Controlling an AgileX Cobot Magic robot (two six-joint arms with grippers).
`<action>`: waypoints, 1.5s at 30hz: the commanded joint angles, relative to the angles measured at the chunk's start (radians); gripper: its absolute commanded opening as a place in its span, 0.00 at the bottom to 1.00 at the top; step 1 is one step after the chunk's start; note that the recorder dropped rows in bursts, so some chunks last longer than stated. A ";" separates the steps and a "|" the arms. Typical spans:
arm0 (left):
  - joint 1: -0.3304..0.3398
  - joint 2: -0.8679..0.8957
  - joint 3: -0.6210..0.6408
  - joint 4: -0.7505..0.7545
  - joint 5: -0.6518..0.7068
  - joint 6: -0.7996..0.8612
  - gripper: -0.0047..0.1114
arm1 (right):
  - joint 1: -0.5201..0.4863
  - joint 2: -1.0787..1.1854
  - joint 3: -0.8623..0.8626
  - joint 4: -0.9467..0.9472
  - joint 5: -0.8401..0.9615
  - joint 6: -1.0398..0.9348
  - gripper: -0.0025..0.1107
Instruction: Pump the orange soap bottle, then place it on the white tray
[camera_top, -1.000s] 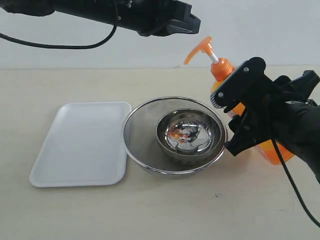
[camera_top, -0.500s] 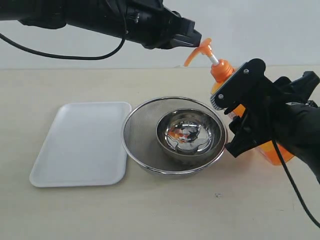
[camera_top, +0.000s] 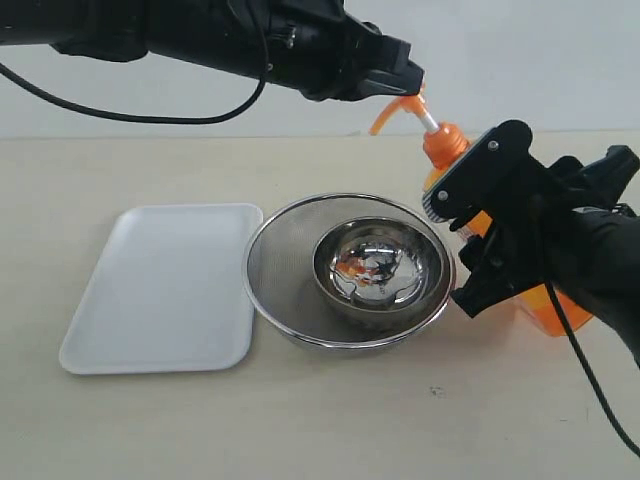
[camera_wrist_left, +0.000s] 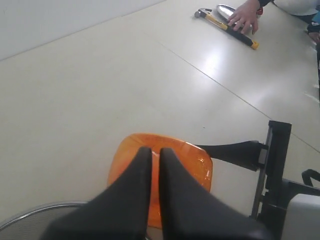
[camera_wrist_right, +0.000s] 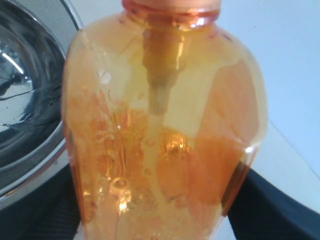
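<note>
Directly beneath the left gripper's (camera_wrist_left: 155, 152) closed fingertips sits the pump head (camera_wrist_left: 192, 162). The right gripper (camera_top: 480, 225) clamps the orange soap bottle's (camera_wrist_right: 165, 150) tilted body.

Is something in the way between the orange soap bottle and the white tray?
Yes. The round metal strainer, with a shiny bowl inside it, sits on the table right between the orange soap bottle and the white tray. The bottle would probably have to go over or around it.
</note>
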 joint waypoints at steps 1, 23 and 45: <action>-0.010 0.024 -0.002 0.030 0.013 -0.008 0.08 | 0.000 -0.022 -0.018 -0.085 -0.084 -0.004 0.02; 0.006 -0.060 -0.002 0.068 -0.025 -0.006 0.08 | 0.000 -0.022 -0.012 -0.096 -0.085 0.008 0.02; 0.013 -0.011 -0.002 0.092 -0.049 -0.028 0.08 | 0.000 -0.022 -0.012 -0.098 -0.076 0.005 0.02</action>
